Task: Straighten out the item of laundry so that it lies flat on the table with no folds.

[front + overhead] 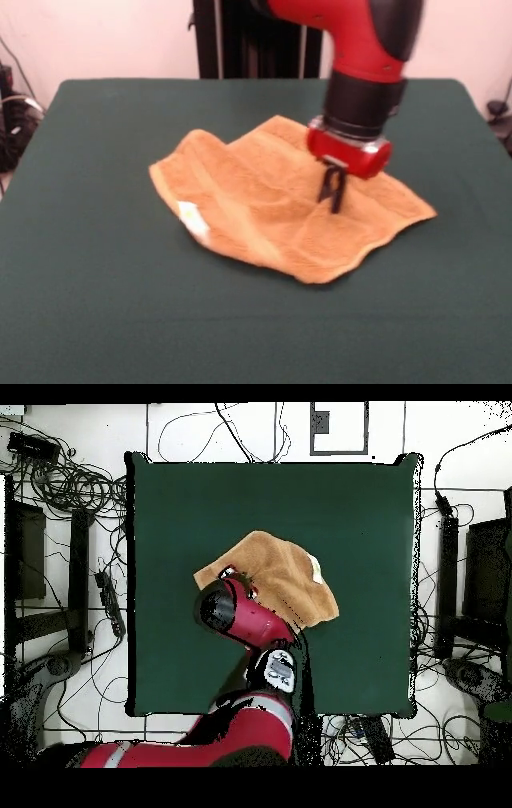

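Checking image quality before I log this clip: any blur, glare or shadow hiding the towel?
Front view: arm housing smeared by motion, towel evenly lit, thin shadow under its near edge, pincer dark against it. Overhead view: arm covers part of the towel; no glare on the table.

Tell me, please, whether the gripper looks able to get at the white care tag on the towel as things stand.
Probably yes. The white care tag lies exposed on top of the towel, near its edge, with nothing over it. The gripper is down on the towel's other side, and only open cloth lies between them.
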### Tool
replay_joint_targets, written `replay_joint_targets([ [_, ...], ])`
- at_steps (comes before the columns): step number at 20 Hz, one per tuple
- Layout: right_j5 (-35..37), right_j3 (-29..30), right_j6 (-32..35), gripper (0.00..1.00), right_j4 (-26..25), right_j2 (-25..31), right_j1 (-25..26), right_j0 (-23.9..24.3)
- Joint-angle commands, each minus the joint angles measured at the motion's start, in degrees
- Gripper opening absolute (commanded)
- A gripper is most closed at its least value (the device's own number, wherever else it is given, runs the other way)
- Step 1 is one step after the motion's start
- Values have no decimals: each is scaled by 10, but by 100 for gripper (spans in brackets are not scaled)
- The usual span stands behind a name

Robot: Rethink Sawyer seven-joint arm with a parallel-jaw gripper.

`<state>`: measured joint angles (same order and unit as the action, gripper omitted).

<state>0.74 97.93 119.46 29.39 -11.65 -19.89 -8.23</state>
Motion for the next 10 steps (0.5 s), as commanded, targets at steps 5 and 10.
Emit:
replay_joint_targets([
  [5,94,3,112,100,52,-16,38,-47],
  [10,135,-50,16,100,-17,-56,45,12],
])
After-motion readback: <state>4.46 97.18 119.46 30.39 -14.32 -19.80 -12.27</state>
